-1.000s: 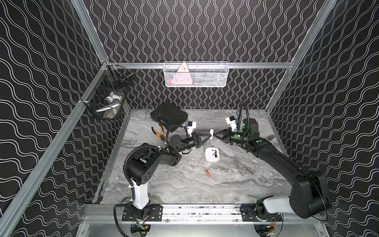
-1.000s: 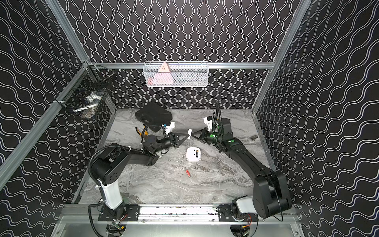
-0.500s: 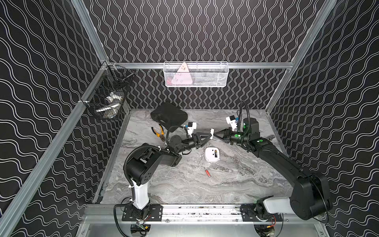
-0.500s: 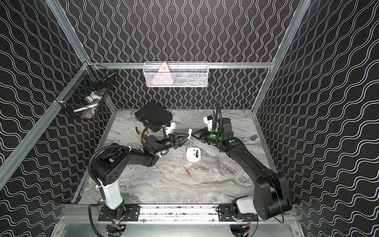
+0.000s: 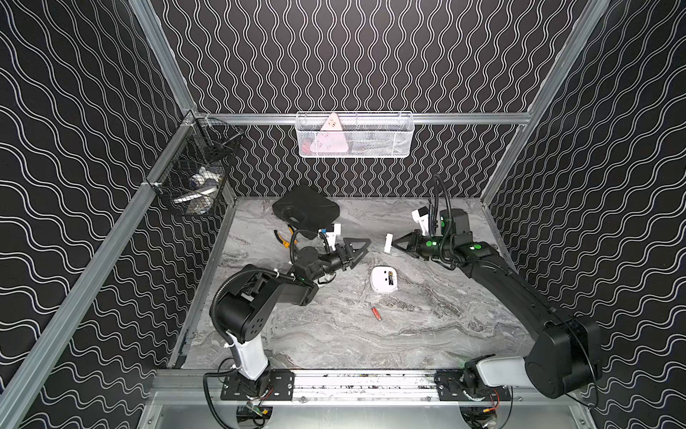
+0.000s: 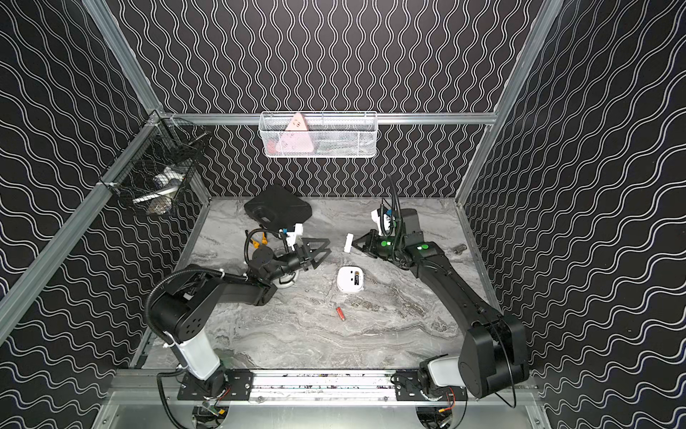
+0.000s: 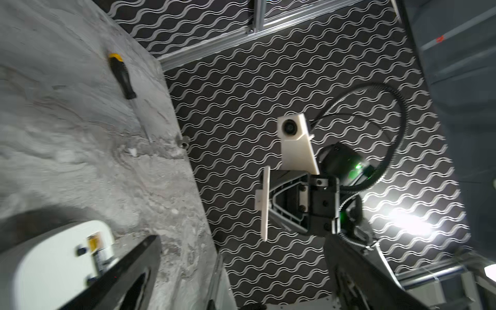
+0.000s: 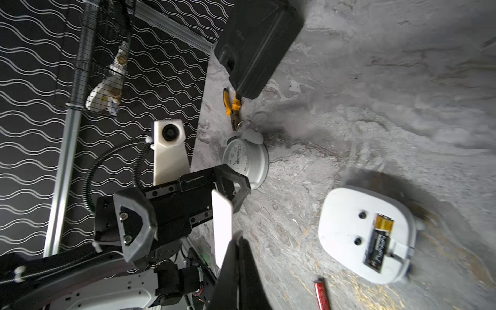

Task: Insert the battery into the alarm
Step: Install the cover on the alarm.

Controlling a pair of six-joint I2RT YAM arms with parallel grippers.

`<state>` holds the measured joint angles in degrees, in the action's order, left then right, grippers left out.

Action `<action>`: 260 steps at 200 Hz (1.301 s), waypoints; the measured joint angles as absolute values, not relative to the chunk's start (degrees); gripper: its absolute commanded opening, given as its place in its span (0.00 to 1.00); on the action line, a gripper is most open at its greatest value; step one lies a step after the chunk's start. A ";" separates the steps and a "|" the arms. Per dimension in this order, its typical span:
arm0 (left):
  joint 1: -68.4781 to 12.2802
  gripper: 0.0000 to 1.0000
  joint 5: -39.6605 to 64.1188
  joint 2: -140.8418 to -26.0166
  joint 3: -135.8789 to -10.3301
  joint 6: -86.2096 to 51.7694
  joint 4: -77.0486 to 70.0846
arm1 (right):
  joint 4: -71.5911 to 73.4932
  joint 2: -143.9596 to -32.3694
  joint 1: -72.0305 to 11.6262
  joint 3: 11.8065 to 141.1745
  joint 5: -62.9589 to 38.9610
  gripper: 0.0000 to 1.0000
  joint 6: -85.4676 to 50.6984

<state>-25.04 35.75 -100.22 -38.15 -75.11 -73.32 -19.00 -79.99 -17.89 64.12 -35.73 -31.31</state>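
Black arms (image 5: 497,271) have white bases (image 5: 247,356), green lights (image 5: 428,243).

**Left wrist camera: jaws wide, alarm close by**

Your left gripper (image 7: 240,241) is spread wide and empty. One black finger (image 7: 137,265) overlaps the white alarm (image 7: 48,265), which lies back-up on the marble table (image 7: 67,139). You can see a battery (image 7: 96,247) sitting in its open compartment, gold end showing, though blurred.

Facing you, the right gripper (image 7: 271,201) pinches a thin white cover (image 7: 265,204) edge-on, in the air clear of the table. Its white wrist camera (image 7: 294,142) points your way.

A screwdriver (image 7: 122,76) with a black-and-yellow handle lies near the table's edge by the patterned wall (image 7: 241,80). A small metal cylinder (image 7: 184,141) sits right at that edge.
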 measured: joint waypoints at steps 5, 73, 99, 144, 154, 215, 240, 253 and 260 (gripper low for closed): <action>-25.04 0.99 35.31 -99.24 -37.87 -73.03 -70.72 | -20.67 -80.51 -17.89 64.95 -35.00 0.00 -30.48; -33.04 0.99 22.72 -93.60 -45.58 -41.78 -25.82 | -42.26 -88.14 -18.26 73.67 -23.73 0.01 -22.85; -33.87 0.99 19.31 -97.23 -46.15 -40.56 -19.55 | -47.42 -91.33 -18.76 75.05 -20.80 0.01 -21.76; -34.83 0.96 19.53 -101.80 -47.94 -41.15 -18.48 | -52.10 -96.20 -19.81 77.10 -18.50 0.01 -21.61; -34.79 0.93 19.57 -102.45 -48.47 -42.02 -18.55 | -52.69 -97.23 -20.05 77.58 -18.37 0.01 -21.61; -34.00 0.79 21.89 -107.28 -52.05 -44.82 -19.29 | -53.60 -103.07 -22.09 80.36 -17.63 0.00 -21.61; -33.50 0.74 22.72 -108.73 -53.63 -45.89 -19.00 | -53.54 -104.84 -22.35 80.64 -17.34 0.00 -21.61; -33.34 0.72 22.76 -109.23 -54.19 -46.59 -18.79 | -53.45 -105.65 -22.46 80.88 -17.23 0.00 -21.58; -33.30 0.71 22.92 -109.51 -54.50 -46.74 -18.57 | -53.32 -106.15 -22.46 80.99 -17.21 0.00 -21.54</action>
